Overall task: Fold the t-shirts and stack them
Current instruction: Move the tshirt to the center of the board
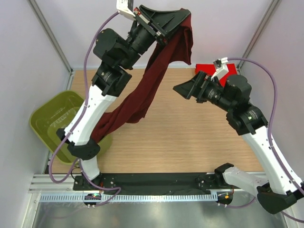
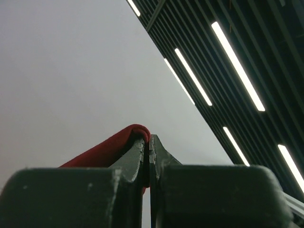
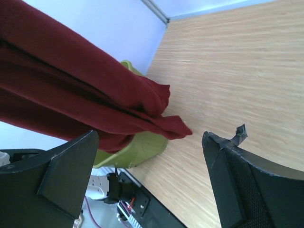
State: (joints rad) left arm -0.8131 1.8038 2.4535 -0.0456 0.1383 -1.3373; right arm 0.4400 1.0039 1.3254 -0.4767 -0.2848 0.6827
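L gripper (image 2: 149, 138) clamped on maroon shirt (image 1: 152, 85), cloth hanging below it; R gripper (image 3: 149, 137) jaws wide, empty, shirt's low end ahead.

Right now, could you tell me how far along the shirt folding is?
Done: one bright red shirt lies at the far edge of the table, seemingly folded, partly hidden. In hand: the left end effector is shut on the maroon shirt, which hangs unfolded; the right end effector is open near it. Left: folding it and stacking.

Matt cloth t-shirt (image 1: 152, 85), smooth wood-grain table (image 1: 190, 137)
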